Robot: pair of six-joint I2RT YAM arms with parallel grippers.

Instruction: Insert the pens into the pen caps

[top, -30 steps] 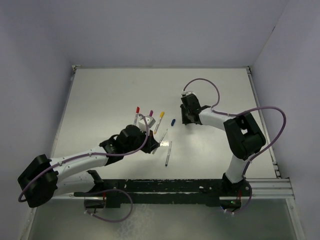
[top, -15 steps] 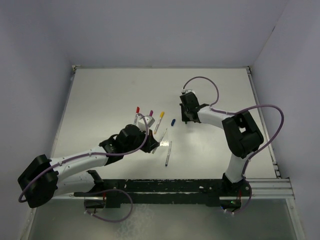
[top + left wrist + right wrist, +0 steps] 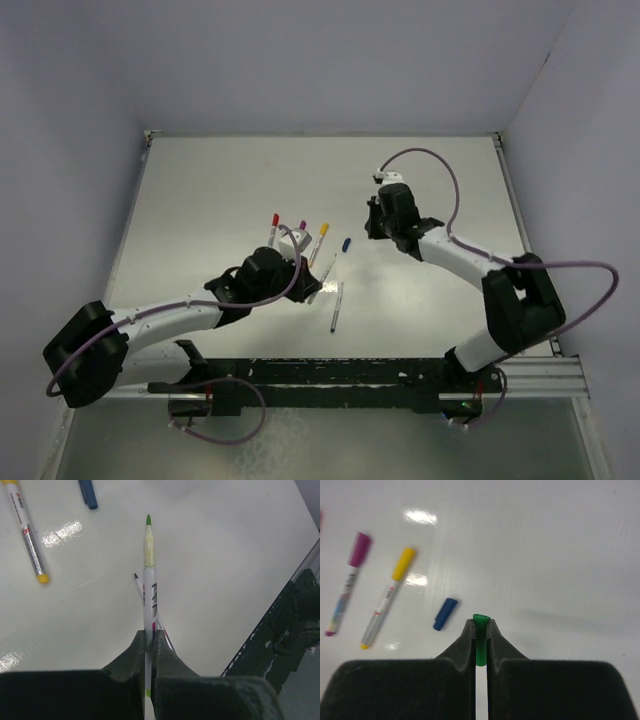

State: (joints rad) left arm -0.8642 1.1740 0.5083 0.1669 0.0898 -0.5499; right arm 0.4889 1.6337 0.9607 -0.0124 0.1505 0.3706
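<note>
Nearer than the small blue plastic cap [image 3: 346,243], a thin uncapped whitish pen [image 3: 335,306] waits on the white worktop [image 3: 200,200]. Left of that cap my left fingers [image 3: 135,655] pinch the slim green-tipped marker pen [image 3: 149,580]. Right of it my right fingers [image 3: 462,645] pinch the tiny green cap [image 3: 480,627]. Farther left, the red-capped pen [image 3: 273,225], purple-capped pen [image 3: 351,570] and yellow-capped pen [image 3: 390,592] look done; nothing intervenes.

Top camera looks down from behind the bases [image 3: 192,360]; wrist cameras sit close above the table [image 3: 220,190] — all share the blue cap [image 3: 346,243].
</note>
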